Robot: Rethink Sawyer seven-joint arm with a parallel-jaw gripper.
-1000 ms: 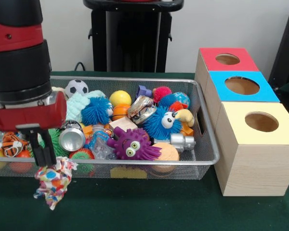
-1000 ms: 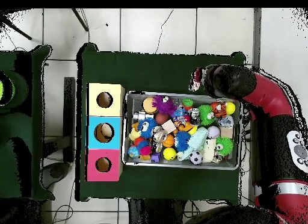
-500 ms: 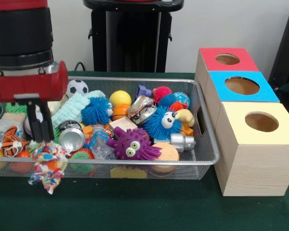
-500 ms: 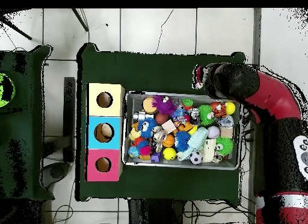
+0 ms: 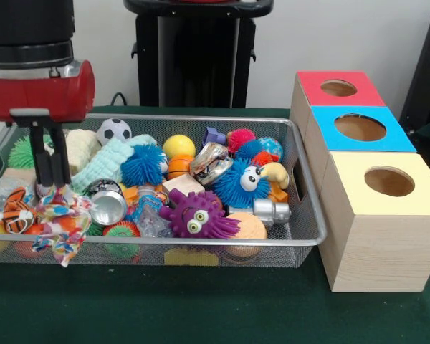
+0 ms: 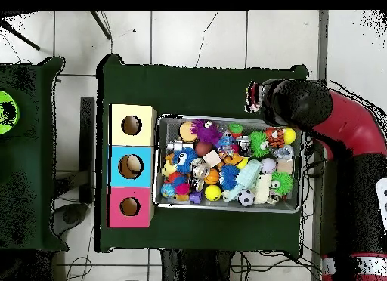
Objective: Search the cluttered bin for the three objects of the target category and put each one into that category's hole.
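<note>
The gripper (image 5: 49, 188) is clamped on a multicoloured cloth bundle (image 5: 59, 228) dangling beneath it, the wire bin (image 5: 301, 215) of toys just behind.

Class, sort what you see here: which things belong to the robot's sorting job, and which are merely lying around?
Part of the job:
hand, shut on the patterned cloth
wire bin
red box, blue box, yellow box, each with a hole

Just lying about:
soccer ball
purple fuzzy monster
crushed can
</note>
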